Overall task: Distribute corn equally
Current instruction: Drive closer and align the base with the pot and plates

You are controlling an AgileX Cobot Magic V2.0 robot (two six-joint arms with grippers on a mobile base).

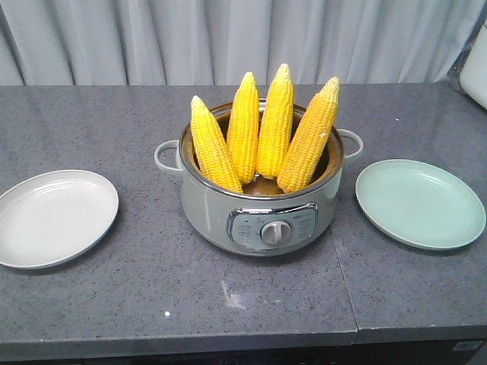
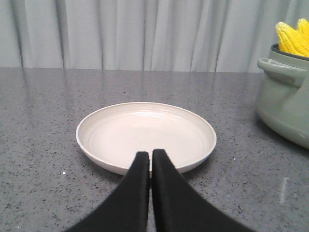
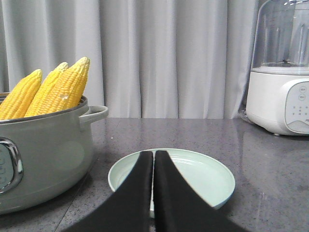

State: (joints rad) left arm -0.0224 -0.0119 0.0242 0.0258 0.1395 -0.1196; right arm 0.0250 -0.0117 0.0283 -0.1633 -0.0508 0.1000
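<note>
Four corn cobs (image 1: 275, 129), do we count the same?
We do: all four stand tips up inside the grey-green pot (image 1: 205, 205), leaning on its rim, at the middle of the dark counter (image 1: 152, 304)
And our plates?
We see a white plate (image 1: 53, 217) to the pot's left and a green plate (image 1: 418, 201) to its right, both apart from it
How do our pincers stand?
Our left gripper (image 2: 150, 153) points level towards the white plate, short of it, fingers pressed together on nothing; our right gripper (image 3: 153, 153) does likewise short of the green plate, with a white blender (image 3: 282, 96) beyond
</note>
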